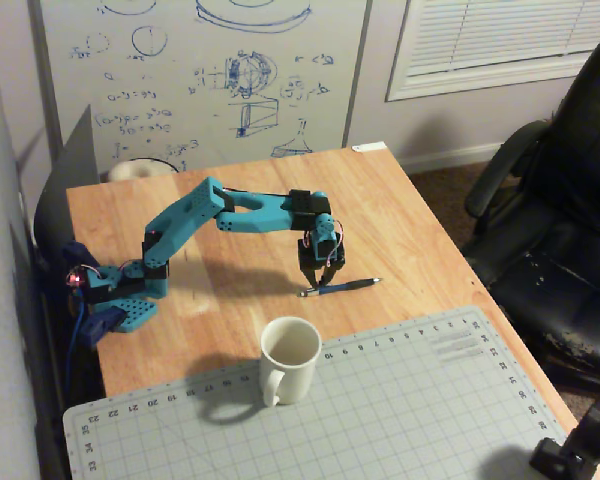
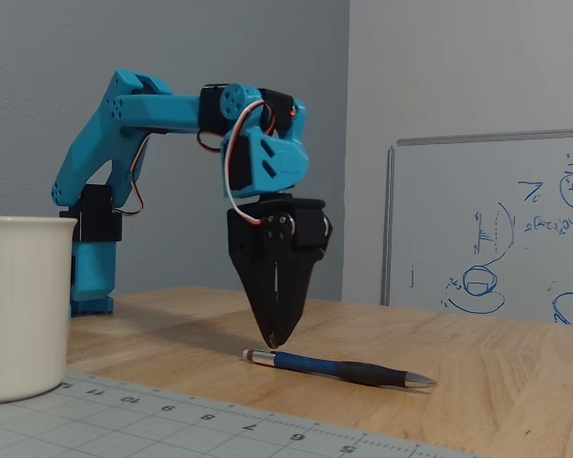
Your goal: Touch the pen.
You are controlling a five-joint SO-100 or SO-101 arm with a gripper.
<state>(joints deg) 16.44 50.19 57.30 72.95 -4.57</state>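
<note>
Fixed views from two sides show a turquoise arm (image 1: 205, 205) reaching over a wooden table (image 1: 400, 210), its black gripper (image 2: 276, 342) pointed straight down. From the low side camera, the two fingers are seen pressed together into one narrow wedge with only a thin seam between them, and nothing is held. The wedge's tip hangs just above the table near the pale butt end of the pen (image 2: 336, 368), which lies flat with its silvery tip toward the right of that view; whether the tip touches the pen cannot be made out, since it may sit behind it. From the high camera the pen (image 1: 342, 286) is small and dark, lying just in front of the gripper (image 1: 319, 284), and contact cannot be judged there either. A white mug (image 1: 289, 359) stands on a grey cutting mat (image 1: 400, 400); in the side view the mug (image 2: 24, 305) is cut off by the left edge. A whiteboard (image 1: 200, 75) stands behind the table.
</note>
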